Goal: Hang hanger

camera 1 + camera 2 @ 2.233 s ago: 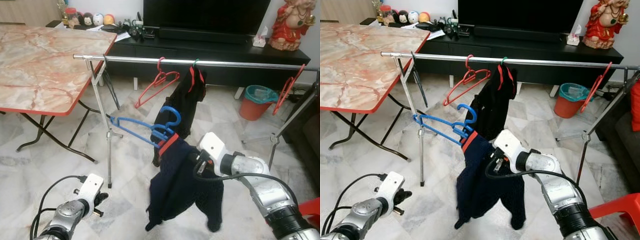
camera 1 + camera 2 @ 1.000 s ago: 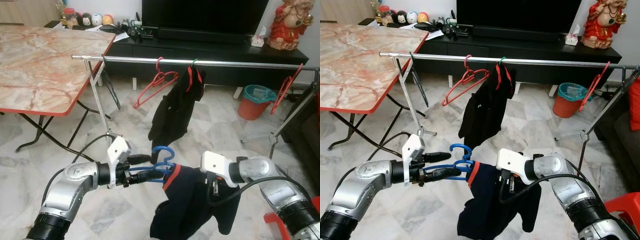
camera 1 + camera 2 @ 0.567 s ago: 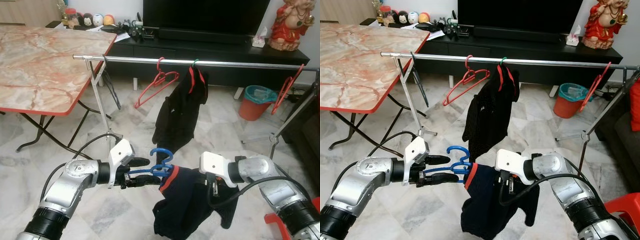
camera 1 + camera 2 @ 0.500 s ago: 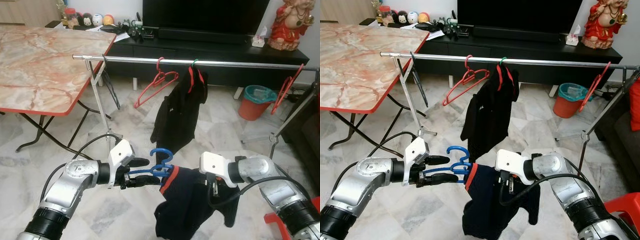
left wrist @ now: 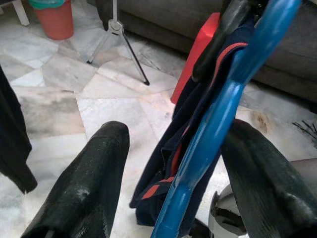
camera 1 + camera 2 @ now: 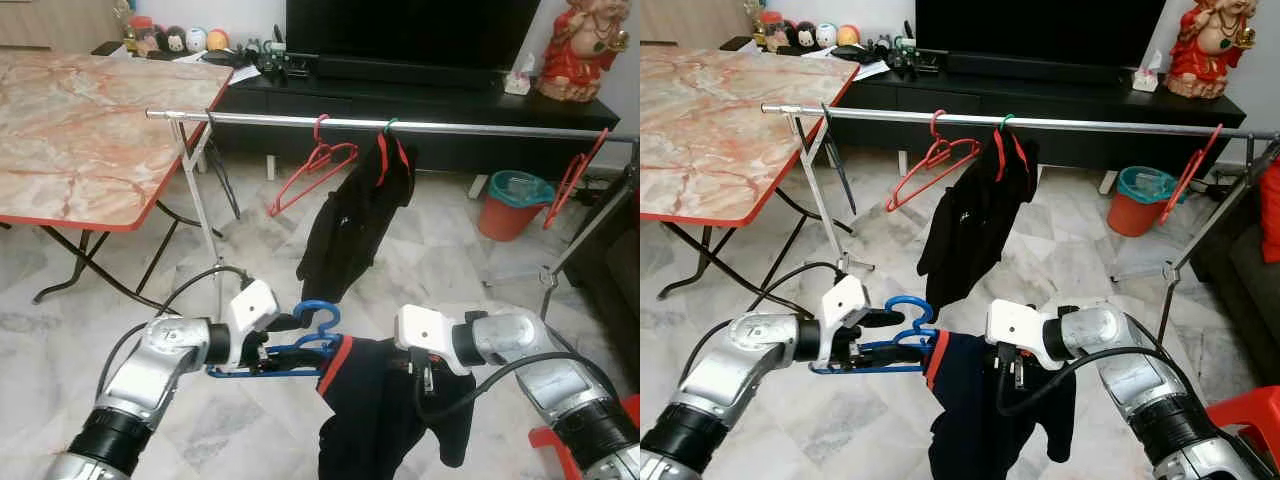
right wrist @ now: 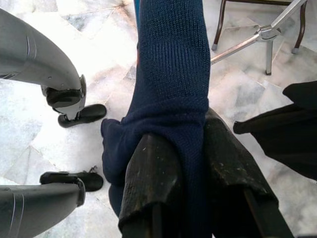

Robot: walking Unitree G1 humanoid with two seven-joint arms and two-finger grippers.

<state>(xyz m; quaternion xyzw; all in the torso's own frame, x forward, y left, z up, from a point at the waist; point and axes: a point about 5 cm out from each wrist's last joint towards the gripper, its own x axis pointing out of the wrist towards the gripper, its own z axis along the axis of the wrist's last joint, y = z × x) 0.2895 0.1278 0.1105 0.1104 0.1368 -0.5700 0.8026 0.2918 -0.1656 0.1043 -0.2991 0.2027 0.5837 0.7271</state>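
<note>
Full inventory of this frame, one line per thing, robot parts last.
clothes rail: 1, silver, across the room before the TV console
red hangers: 2 bare on the rail, one left of the black garment, one at the right end
black garment: 1, hanging from the rail on a hanger
blue hanger: 1, between the grippers, one end inside the navy garment's collar
navy garment: 1, red-trimmed collar, held up by the right gripper
table: 1, pink marble top, left
TV console: 1, black, back wall
bin: 1, orange, right
figurine: 1, red, on the console
left gripper: fingers open around the blue hanger
right gripper: fingers shut on the navy garment
</note>
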